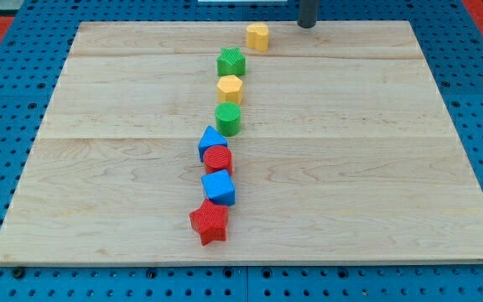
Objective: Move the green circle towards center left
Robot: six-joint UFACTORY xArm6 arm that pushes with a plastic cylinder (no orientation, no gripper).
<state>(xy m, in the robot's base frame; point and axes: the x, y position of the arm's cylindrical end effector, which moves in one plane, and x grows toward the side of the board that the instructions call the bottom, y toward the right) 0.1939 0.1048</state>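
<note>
Up top, my tip [307, 24], rod cropped, green circle [228, 119] unobstructed

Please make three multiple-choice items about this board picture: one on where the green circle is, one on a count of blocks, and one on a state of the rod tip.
1. The green circle lies directly:
A. below the yellow hexagon
B. right of the red star
C. at the board's left edge

2. How many blocks are on the wooden board?
A. six
B. eight
C. ten

3. My tip is:
A. pressing the green circle
B. touching no block
C. between the two blue blocks

Answers:
1 A, the circle sits just under the hexagon in the column.
2 B, two yellow, two green, two blue, two red.
3 B, it stands at the view's top, right of the yellow block, with a gap.
</note>
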